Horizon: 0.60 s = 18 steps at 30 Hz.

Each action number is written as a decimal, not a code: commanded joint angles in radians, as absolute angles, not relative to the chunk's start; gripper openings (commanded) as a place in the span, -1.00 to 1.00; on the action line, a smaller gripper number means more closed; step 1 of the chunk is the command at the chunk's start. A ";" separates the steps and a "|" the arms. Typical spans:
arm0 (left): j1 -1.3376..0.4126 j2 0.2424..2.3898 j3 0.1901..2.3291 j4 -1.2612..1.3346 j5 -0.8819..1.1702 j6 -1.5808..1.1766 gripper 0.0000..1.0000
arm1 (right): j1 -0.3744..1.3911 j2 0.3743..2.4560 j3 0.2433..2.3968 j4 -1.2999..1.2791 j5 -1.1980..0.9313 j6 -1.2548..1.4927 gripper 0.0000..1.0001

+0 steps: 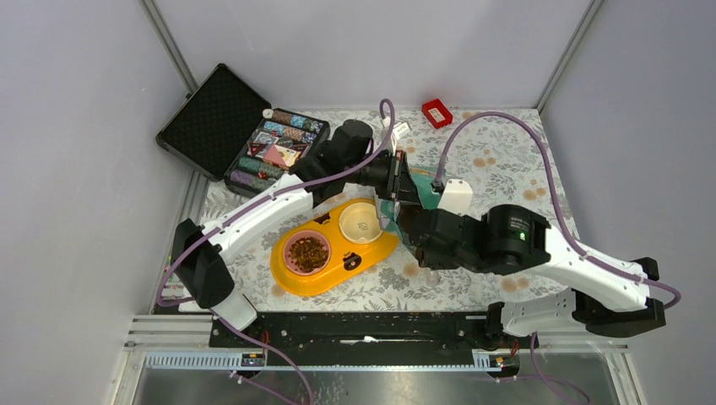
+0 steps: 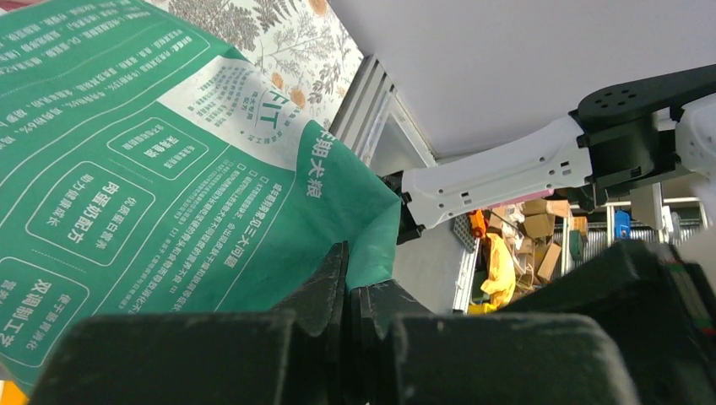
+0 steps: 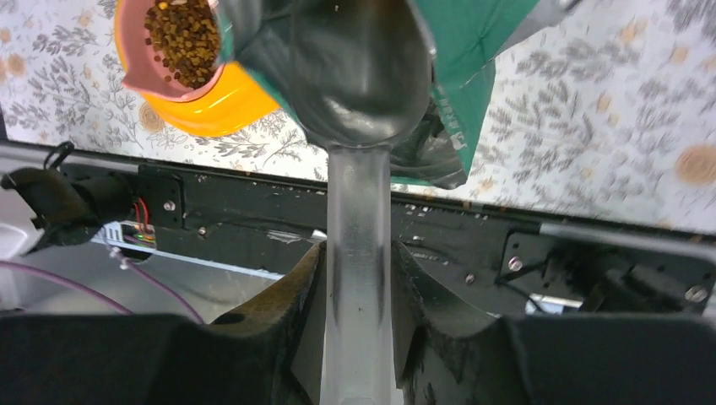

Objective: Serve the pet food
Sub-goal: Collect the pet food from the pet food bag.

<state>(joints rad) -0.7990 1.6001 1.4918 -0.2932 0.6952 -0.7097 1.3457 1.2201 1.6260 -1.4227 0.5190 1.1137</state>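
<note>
The left hand (image 2: pixel 348 283) is pressed together on the top edge of the teal-and-white stand-up pouch (image 2: pixel 160 160). It pinches a fold of the printed film between its black fingers (image 2: pixel 325 291). From above, this hand holds the pouch up over the middle of the table (image 1: pixel 498 173), just right of the feeder.

The right hand (image 3: pixel 359 266) pinches the handle of a clear plastic scoop (image 3: pixel 359 194), one finger on either side of it. The scoop's bowl sits inside the pouch's open mouth, against the shiny grey lining. Glare there seems to hide whatever the scoop carries, so I cannot tell whether it is loaded.

The dark-brown kibble pellets (image 3: pixel 181 34) lie in a round pink bowl (image 3: pixel 169 83) seated in the orange-yellow plastic feeder (image 3: pixel 215 110), just left of the pouch mouth in the right wrist view. The top view shows a second, cream-coloured bowl (image 1: pixel 363 221) in the same feeder, on the side nearer the pouch.

The table is covered with a pale floral cloth. At its back-left corner an open black foam-lined case (image 1: pixel 215 118) holds rows of coloured chips. A small red box (image 1: pixel 436 112) lies near the back edge, well apart from both hands.
</note>
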 commanded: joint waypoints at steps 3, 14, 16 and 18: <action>-0.825 1.496 1.478 -0.154 0.679 -0.716 -1.00 | 1.216 1.188 1.512 -1.337 0.313 1.279 -1.00; -0.826 1.494 1.468 -0.130 0.678 -0.734 -1.00 | 1.058 1.188 1.361 -1.236 0.010 1.334 -1.00; -0.827 1.486 1.461 -0.129 0.678 -0.732 -1.00 | 1.039 1.189 1.329 -1.216 0.018 1.347 -1.00; -0.827 1.478 1.452 -0.129 0.675 -0.730 -1.00 | 1.005 1.189 1.287 -1.182 0.007 1.345 -1.00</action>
